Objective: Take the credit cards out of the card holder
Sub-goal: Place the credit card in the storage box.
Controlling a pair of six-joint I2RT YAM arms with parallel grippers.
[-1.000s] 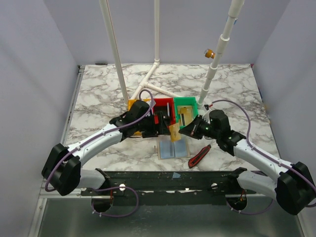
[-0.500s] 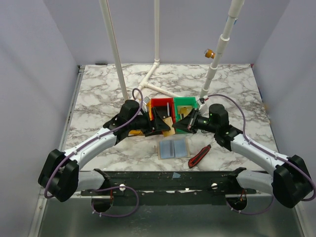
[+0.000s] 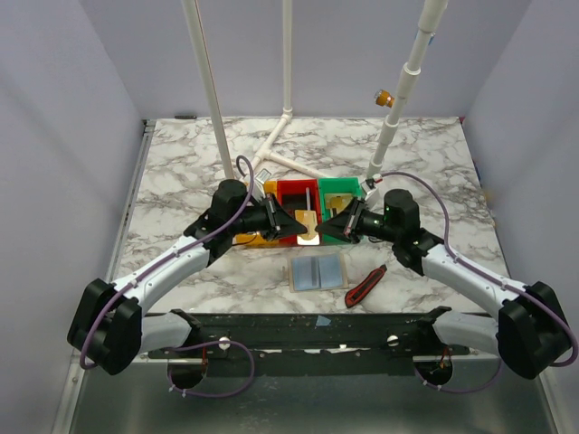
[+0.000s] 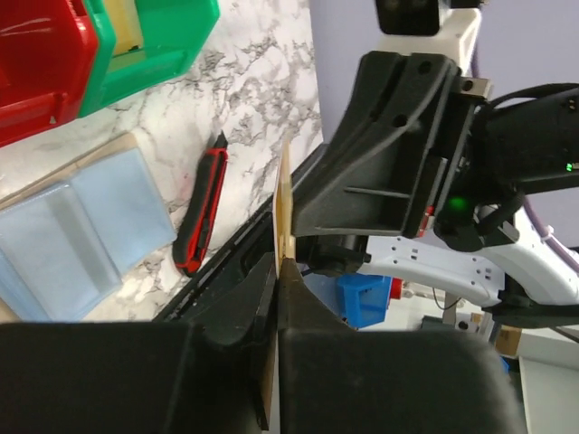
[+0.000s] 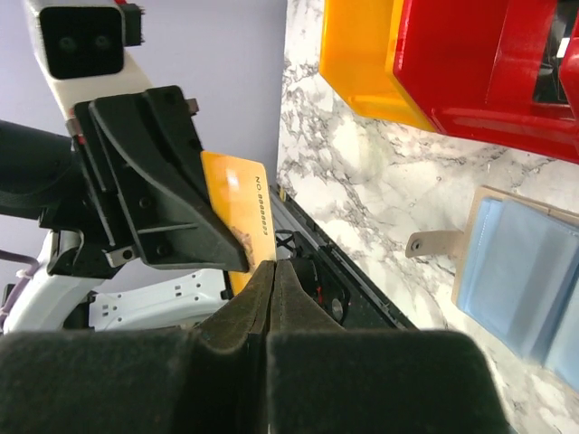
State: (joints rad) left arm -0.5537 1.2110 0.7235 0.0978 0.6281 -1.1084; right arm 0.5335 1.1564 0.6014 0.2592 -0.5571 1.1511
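Now 1 gold credit card (image 5: 237,199) out, clamped by left gripper (image 4: 279,262) and right gripper (image 5: 274,264); card holder (image 3: 318,271) contents unclear.

Right wrist view: credit card (image 5: 237,194), lower corner hidden behind fingers (image 5: 240,312) of the right gripper (image 5: 274,264); printed digits too small to read. Card holder (image 5: 529,289), right of the card, cut off by the frame edge; pocket contents indiscernible.
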